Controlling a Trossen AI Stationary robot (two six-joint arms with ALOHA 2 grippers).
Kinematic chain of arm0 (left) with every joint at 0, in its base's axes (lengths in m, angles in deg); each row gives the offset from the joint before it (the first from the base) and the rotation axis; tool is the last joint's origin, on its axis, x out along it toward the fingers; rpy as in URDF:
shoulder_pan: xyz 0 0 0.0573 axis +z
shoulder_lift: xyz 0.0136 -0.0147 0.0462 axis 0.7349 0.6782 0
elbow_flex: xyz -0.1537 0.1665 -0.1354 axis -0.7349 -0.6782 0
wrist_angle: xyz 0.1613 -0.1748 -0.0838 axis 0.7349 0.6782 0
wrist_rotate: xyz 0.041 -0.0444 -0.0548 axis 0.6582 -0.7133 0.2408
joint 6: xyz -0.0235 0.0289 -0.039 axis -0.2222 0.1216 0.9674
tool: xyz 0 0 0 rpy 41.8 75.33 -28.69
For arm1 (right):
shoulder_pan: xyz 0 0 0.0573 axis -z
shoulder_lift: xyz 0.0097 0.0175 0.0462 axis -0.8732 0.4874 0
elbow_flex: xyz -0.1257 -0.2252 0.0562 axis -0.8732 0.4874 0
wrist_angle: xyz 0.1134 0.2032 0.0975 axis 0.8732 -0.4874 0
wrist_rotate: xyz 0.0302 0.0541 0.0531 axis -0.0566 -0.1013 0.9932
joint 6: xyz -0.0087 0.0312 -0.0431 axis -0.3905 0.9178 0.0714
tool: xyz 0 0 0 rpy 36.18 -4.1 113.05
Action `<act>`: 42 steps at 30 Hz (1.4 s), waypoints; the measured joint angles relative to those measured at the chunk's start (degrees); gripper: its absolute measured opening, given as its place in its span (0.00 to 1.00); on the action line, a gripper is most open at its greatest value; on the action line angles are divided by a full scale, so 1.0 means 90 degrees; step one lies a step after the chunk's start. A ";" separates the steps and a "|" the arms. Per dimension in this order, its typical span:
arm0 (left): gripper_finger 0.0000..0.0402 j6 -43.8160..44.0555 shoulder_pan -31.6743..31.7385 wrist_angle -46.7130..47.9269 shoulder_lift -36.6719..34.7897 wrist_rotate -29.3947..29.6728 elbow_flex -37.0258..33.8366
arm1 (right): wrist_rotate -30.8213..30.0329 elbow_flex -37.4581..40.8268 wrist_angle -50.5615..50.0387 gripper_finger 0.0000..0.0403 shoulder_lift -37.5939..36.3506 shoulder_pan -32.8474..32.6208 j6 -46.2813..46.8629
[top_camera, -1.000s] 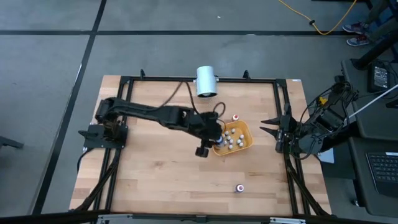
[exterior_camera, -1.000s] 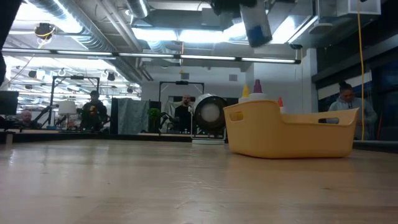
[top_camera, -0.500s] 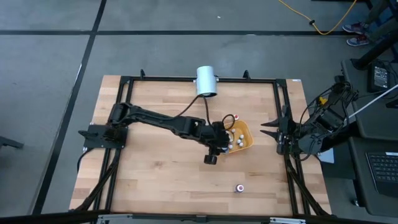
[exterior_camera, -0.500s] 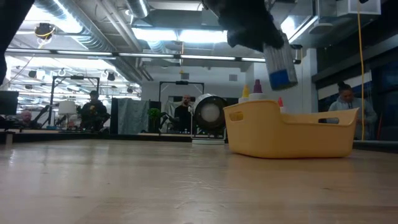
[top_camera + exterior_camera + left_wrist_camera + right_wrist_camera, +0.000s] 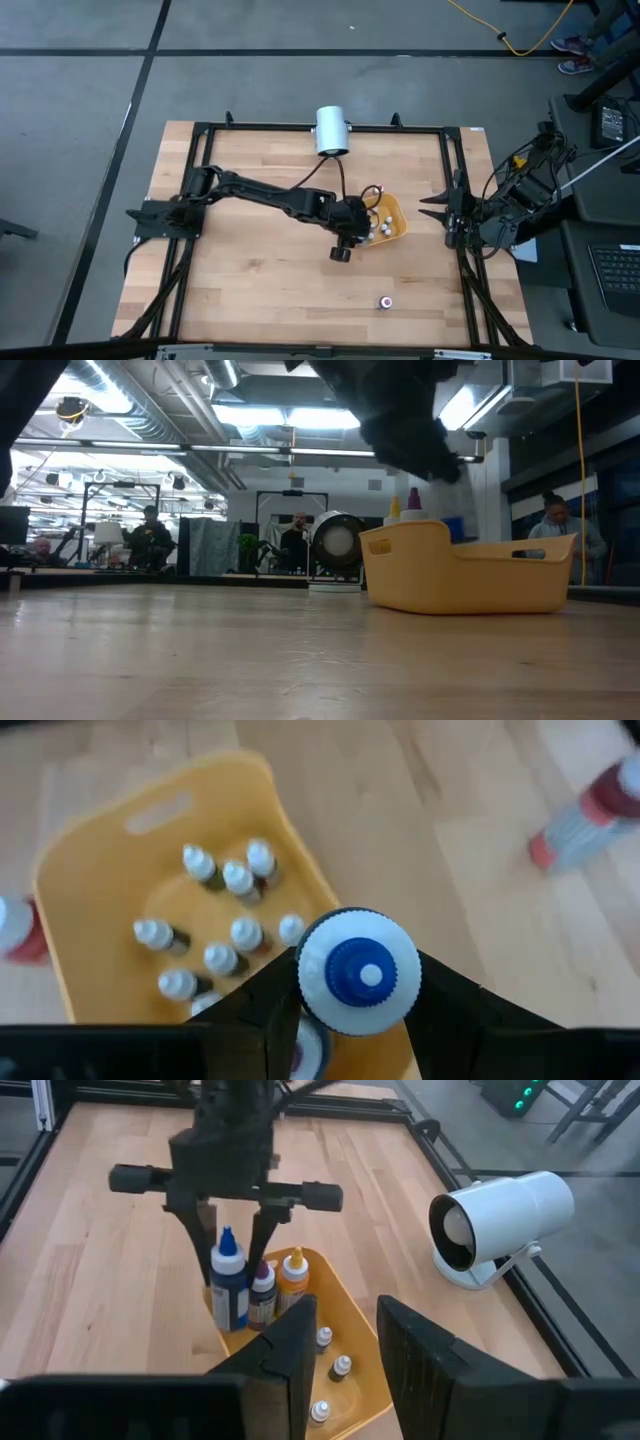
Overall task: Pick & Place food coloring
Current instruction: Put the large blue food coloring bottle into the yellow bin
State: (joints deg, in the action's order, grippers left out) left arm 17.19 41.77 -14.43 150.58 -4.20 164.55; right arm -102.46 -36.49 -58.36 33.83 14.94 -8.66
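My left claw (image 5: 232,1230) holds a blue food coloring bottle (image 5: 228,1285) upright over the yellow tray's (image 5: 350,1335) near edge.

My fingers (image 5: 250,1005) clamp both sides of its white cap (image 5: 360,972), and the bottle hangs beside two others standing at that tray edge. More small bottles (image 5: 225,905) stand inside the tray. One red-bodied bottle (image 5: 385,301) stands alone on the desk (image 5: 250,280), well apart. My right claw (image 5: 432,205) waits at the desk's right edge, fingers apart and, as far as I can tell, empty.
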 joint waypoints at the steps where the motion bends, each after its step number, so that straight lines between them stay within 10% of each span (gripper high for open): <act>1: 0.36 -0.0012 0.0017 0.0088 0.0003 -0.0009 0.0000 | 0.0002 0.0000 -0.0002 0.27 0.0002 0.0000 0.0001; 42: 0.36 -0.0167 0.0095 0.0479 0.0370 -0.0332 0.0005 | 0.0007 0.0000 -0.0175 0.27 0.0000 0.0000 -0.0051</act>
State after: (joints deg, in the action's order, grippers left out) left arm 15.68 42.63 -10.11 153.91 -7.18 164.59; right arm -102.39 -36.49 -59.93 33.83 14.94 -9.13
